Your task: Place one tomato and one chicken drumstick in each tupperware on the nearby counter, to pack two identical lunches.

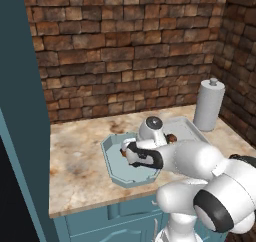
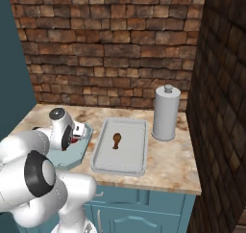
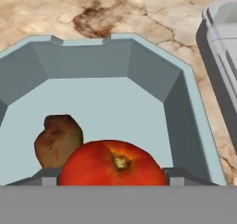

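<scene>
tomato [image 3: 112,164] | between gripper [image 3: 112,179] jaws, clamped | over tupperware [image 3: 115,59]

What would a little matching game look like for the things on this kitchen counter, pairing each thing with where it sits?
Things:
1. tomato
2. drumstick in the right base view
3. tall grey canister
4. blue-grey tray

Places:
A. alone in the pale grey tray
B. standing upright beside the brick wall
C. between the finger tips of the gripper, above the blue-grey tray
D. on the counter, left of the pale grey tray

Pairs: 1-C, 2-A, 3-B, 4-D
</scene>
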Controlling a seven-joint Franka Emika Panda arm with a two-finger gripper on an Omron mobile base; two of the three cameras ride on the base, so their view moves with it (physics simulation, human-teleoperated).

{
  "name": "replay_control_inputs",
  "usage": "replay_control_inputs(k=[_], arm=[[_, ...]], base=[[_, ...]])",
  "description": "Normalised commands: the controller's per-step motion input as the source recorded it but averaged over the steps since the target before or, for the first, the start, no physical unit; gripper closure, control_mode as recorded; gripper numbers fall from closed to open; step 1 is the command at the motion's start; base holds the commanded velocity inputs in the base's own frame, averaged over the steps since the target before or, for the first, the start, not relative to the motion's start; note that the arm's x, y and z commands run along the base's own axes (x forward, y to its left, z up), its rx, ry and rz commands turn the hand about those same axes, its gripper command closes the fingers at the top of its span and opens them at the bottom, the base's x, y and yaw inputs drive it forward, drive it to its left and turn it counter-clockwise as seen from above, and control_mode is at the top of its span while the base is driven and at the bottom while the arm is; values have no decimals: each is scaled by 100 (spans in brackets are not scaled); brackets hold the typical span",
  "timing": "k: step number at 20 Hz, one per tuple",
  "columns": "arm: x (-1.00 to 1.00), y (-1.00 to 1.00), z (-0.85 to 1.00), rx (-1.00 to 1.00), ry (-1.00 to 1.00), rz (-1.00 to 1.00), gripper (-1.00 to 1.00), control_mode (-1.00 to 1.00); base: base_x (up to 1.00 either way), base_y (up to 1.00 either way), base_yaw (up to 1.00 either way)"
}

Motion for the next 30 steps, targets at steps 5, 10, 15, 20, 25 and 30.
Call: replay_control_inputs(k=[5,10,15,20,25,30], arm=[[40,1,0,0,0,0,-100,-100],[20,16,0,0,7,0,-100,-100],[-64,2,48,0,6,0,-100,-100],[-100,-48,73,0,0,0,-100,-100],[-94,-59,89,0,0,0,-100,-100],[-83,-34,100,-1,-12,0,-100,-100]], base=[[0,0,0],[0,0,0],[0,0,0],[0,0,0],[0,0,0],[0,0,0]])
